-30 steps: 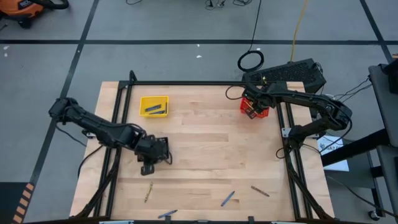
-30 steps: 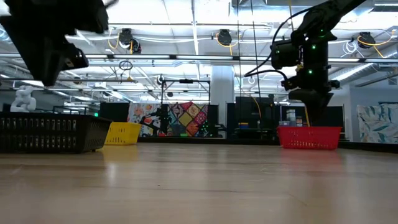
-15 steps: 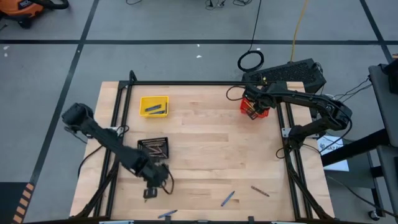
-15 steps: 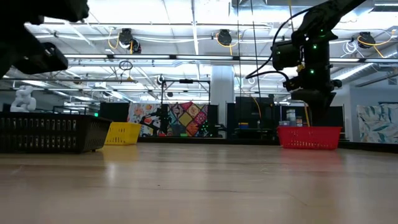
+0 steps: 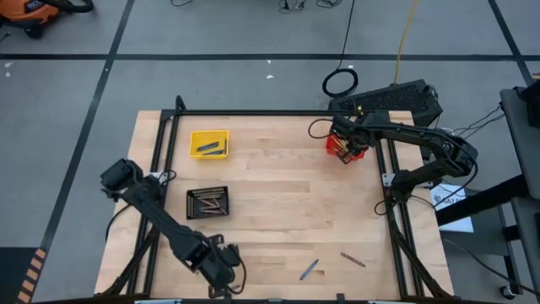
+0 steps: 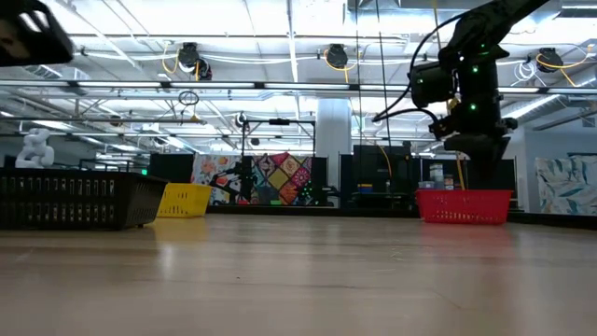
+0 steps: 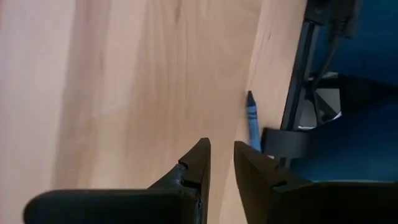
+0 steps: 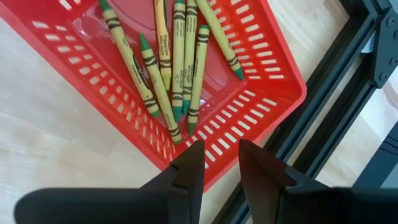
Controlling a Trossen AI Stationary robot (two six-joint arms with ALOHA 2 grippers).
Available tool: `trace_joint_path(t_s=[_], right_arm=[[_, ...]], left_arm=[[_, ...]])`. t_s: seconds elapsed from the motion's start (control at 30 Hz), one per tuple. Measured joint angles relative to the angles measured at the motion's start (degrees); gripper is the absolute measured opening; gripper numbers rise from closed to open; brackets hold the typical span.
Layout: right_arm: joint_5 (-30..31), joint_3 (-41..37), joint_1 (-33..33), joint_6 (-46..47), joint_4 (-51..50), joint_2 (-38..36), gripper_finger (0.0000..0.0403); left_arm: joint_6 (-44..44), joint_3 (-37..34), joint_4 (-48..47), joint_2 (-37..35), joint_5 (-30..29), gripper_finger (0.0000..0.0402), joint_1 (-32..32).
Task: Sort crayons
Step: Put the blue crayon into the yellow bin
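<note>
Pale wood planks form the table, edged by a black rail frame; around it lies grey floor, and the low view shows a lit workshop hall behind.

Sorting looks mostly done. The red basket at 1 o'clock holds about 7 yellow-green crayons, the yellow basket at 11 o'clock holds blue ones, and the black basket at 9 o'clock holds brown ones. Left loose near 6 o'clock are a blue crayon, a brown crayon and a second blue crayon at the table's edge.

The left gripper hovers over that edge crayon, jaws slightly apart and empty. The right gripper hangs above the red basket, also narrowly parted, holding nothing.
</note>
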Motion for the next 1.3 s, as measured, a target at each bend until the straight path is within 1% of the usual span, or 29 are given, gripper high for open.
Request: trace_joint_path(t_s=[0.23, 0.37, 0.47, 0.57, 0.67, 0.77, 0.83, 1.2, 1.3], right_arm=[[0.0, 0.0, 0.0, -1.2, -0.5, 0.0, 0.0087], [0.0, 0.0, 0.0, -2.6, -0.5, 0.0, 0.0087], [0.0, 0.0, 0.0, -3.4, -0.4, 0.0, 0.0087], [0.0, 0.0, 0.0, -3.4, -0.3, 0.0, 0.0087], [0.1, 0.0, 0.0, -3.4, -0.1, 0.0, 0.0087], [0.1, 0.0, 0.0, -3.4, 0.1, 0.0, 0.0087], [0.1, 0.0, 0.0, -3.7, 0.3, 0.0, 0.0087], [0.0, 0.0, 0.0, -4.1, 1.1, 0.0, 0.0087], [0.0, 0.0, 0.0, -3.2, 1.0, 0.0, 0.0087]], left_arm=[[-7.7, 6.6, -0.1, 7.4, -0.1, 0.007, -1.7], [-10.1, 10.8, -0.4, 11.7, 0.0, 0.007, -2.6], [-11.8, 13.4, -0.5, 13.8, 0.3, 0.007, -3.1], [-14.5, 14.5, -1.0, 15.1, 0.3, 0.007, -3.5], [-15.0, 14.9, -1.3, 15.7, 0.4, 0.007, -3.8], [-17.4, 14.9, -4.7, 15.6, 0.4, 0.007, -3.8], [-17.6, 14.9, -5.9, 15.6, 0.5, 0.007, -3.9], [-17.5, 14.9, -4.1, 15.6, 0.7, 0.007, -4.2], [-16.3, 14.9, -4.1, 15.8, 0.2, 0.007, -4.2]])
